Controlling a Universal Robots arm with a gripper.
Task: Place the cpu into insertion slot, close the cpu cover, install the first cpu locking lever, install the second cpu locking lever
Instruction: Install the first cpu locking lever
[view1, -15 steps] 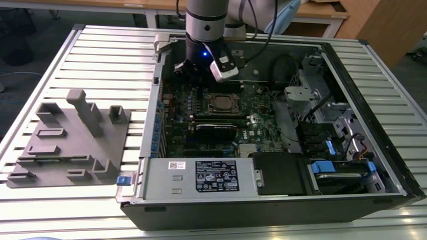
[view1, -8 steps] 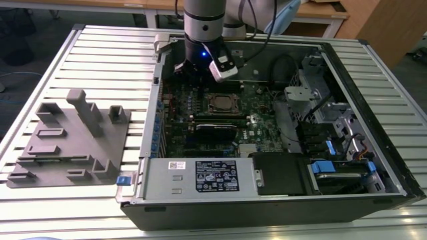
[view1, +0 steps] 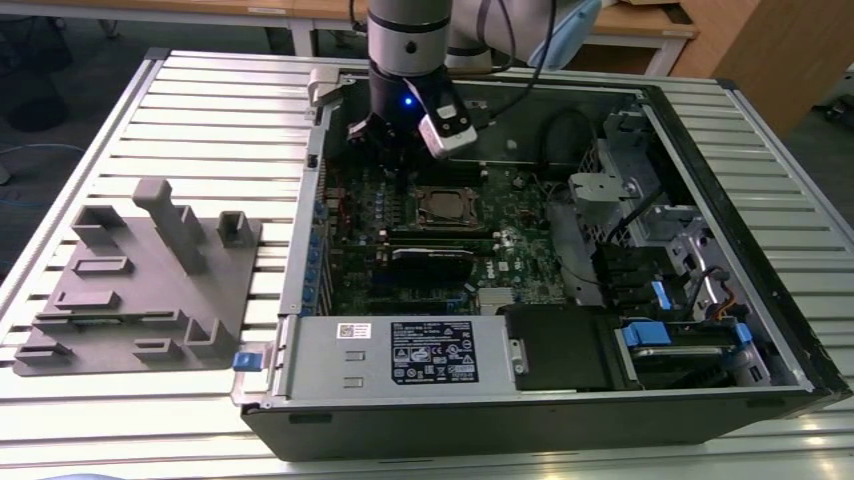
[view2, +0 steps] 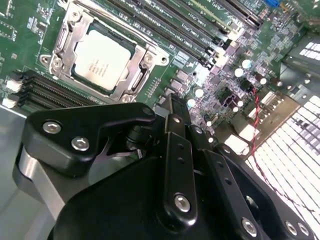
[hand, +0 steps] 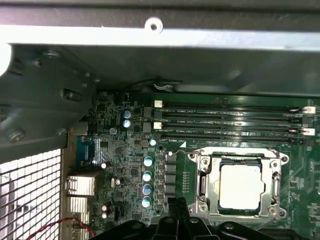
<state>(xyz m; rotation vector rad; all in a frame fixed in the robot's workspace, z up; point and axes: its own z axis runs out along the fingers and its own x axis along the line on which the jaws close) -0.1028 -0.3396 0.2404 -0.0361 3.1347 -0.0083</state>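
The gripper (view2: 173, 112) has its black fingers drawn together on nothing, and in the exterior view it hangs over the far part of the green board (view1: 521, 225), near the cpu (view1: 445, 207) but clear of it. The cpu lies flat in the insertion slot (hand: 216, 172), its dull silver top showing in both wrist views. The cpu cover (hand: 275, 182) is down over it, framing the chip on all sides. Whether the locking levers are latched I cannot tell. Long black memory slots (hand: 225, 122) run just beside the socket, and a row of small round capacitors (hand: 146, 182) stands between the socket and the case's edge. The board sits inside an open computer case (view1: 747, 200), which lies on a slatted metal table (view1: 200, 110). A grey plastic fixture (view1: 140, 275) rests on the table to the exterior view's left, well apart from the case.
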